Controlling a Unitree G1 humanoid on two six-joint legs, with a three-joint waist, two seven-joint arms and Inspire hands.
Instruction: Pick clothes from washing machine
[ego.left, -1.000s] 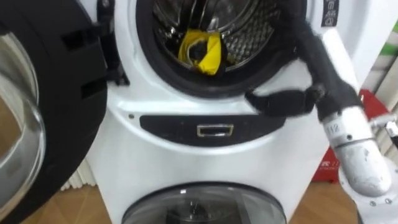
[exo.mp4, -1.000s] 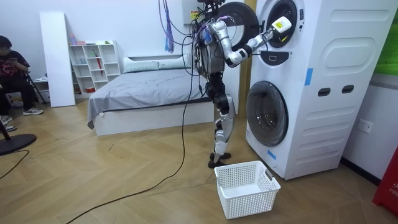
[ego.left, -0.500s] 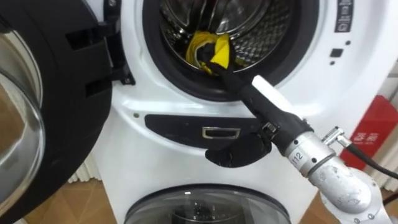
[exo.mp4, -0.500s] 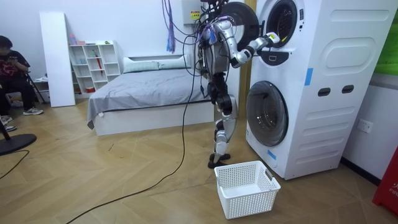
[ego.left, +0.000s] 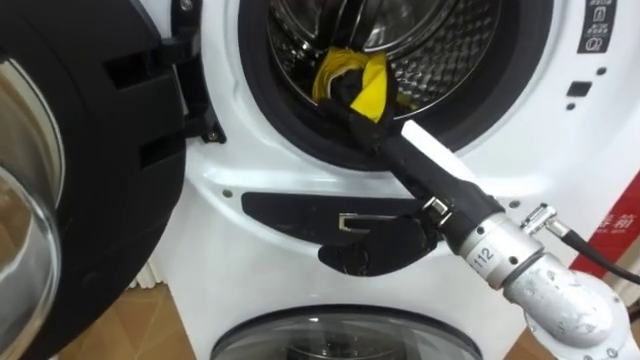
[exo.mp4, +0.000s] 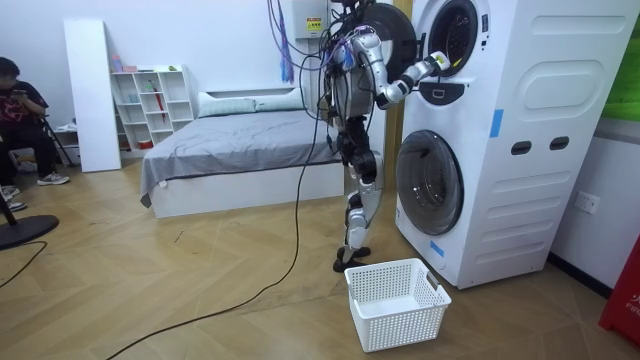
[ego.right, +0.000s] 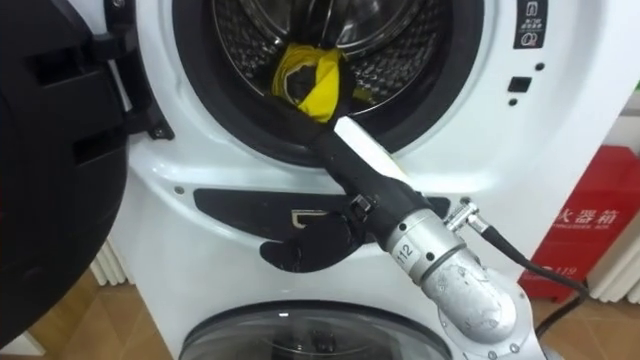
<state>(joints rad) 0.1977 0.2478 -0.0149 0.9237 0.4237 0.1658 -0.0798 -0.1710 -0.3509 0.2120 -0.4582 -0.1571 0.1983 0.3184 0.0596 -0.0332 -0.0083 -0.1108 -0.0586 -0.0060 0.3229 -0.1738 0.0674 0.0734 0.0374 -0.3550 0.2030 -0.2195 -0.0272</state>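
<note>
Cloth (ego.left: 370, 88), yellow, lies at the front of the upper drum (ego.left: 440, 50) of the washing machine (exo.mp4: 520, 130). Right hand (ego.left: 350, 100) reaches in against it; its fingers are open, not gripping. Printed labels (ego.left: 600, 25) mark the panel. Open door (ego.left: 90, 150) stands left. White basket (exo.mp4: 397, 300) sits on the floor.

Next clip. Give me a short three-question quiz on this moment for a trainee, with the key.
1. True or false: the upper machine's door stands open at the robot's left.
2. Where does the white basket stand? A: inside the drum. B: on the floor before the lower machine. C: on the bed.
3. Fill in: the right hand is inside the upper drum at a ___ cloth.
Key: 1 true; 2 B; 3 yellow.
</note>
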